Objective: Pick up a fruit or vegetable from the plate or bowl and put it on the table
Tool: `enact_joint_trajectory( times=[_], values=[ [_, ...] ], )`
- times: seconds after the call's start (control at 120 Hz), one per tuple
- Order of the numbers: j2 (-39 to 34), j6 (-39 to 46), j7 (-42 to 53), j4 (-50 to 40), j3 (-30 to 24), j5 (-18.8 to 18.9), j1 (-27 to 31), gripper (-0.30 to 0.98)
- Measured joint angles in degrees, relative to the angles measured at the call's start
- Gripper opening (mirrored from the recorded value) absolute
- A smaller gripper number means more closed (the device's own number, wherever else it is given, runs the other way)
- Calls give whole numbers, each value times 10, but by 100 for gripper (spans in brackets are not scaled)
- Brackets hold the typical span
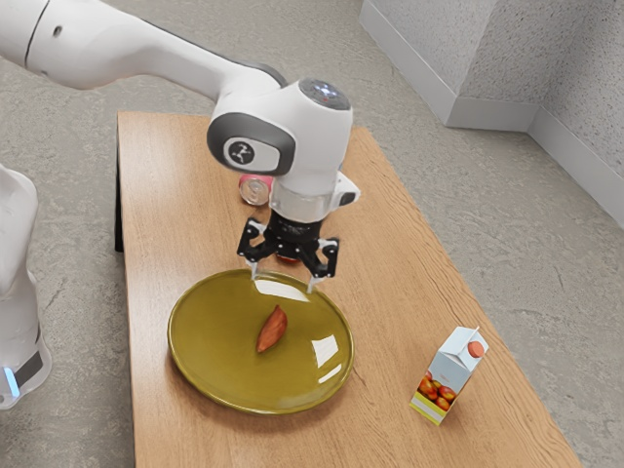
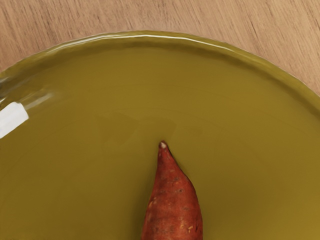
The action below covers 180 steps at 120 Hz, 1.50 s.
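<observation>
The plate point(image 1: 210, 375) is on the table point(image 1: 175, 210). The sweet potato point(image 1: 272, 330) lies on the plate, nr its middle, away from the rim. The carton point(image 1: 449, 373) stands on the table too, to the ext. view's right of the plate, not touching it, nr the table's edge. The can point(image 1: 254, 189) is behind the plate, well apart from it. Btwn can & plate in the ext. view is a thing point(image 1: 288, 258), mostly hidden, can't tell what. The floor point(image 1: 73, 234) is below, around the table.
</observation>
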Motion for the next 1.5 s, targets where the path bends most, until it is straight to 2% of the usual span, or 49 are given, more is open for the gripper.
enact_joint_trajectory(
  times=[0.217,0.458,0.667,1.5],
  values=[
    [-6,24,-11,-17,-1,-5,0,68],
    [-5,49,-14,-17,0,-36,0,68],
    [-2,57,-16,-22,0,-46,0,68],
    [15,73,-13,-62,-9,-25,0,68]
  ],
)
